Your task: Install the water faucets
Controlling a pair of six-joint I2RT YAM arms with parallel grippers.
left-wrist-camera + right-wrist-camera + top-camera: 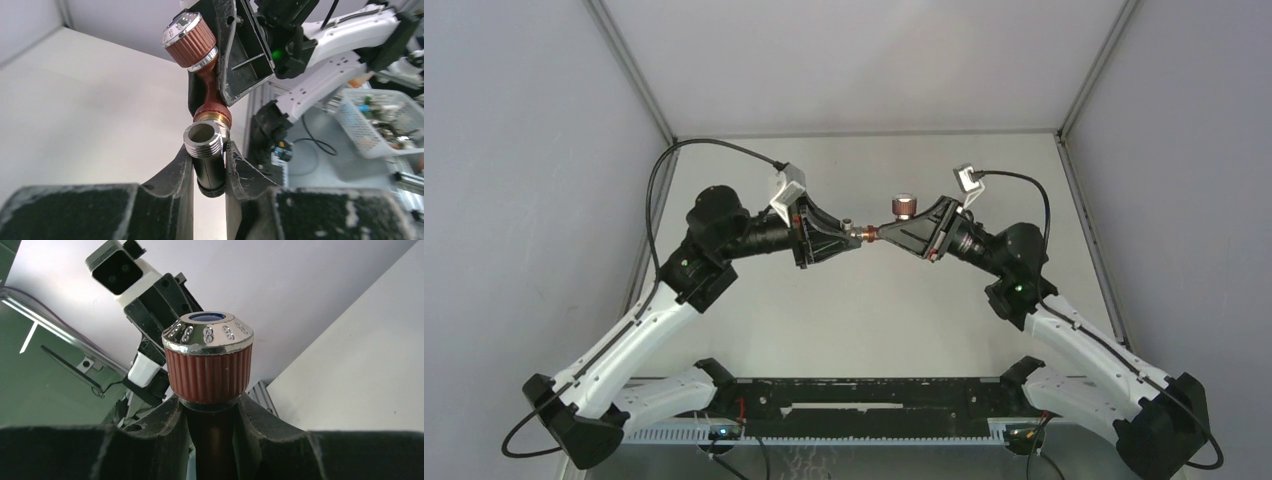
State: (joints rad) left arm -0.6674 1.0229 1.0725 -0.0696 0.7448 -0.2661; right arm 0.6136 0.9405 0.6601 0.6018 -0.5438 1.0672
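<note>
Both arms hang above the worktop (864, 320) with their tips meeting nose to nose. The left tool (846, 232) is closed narrowly on a small fitting (204, 150), a short dark tube with a silvery threaded collar at its open end. The tube sits between the two fingers and the collar stands just past their tips. The right tool (887, 235) is clamped on the neck of a reddish-brown tap (192, 42), whose ribbed knob with its shiny cap sticks out to one side of the fingers. In the right wrist view the knob sits just above the fingers and the neck runs down between them. The tap's short pipe end, ringed by a brassy band, lies against the fitting's collar right in front of the left tool's tips. Whether the threads are engaged cannot be told. Both pieces are held in the air, well off the worktop. Beyond the right tool, a basket (380, 125) of small parts is in view.
</note>
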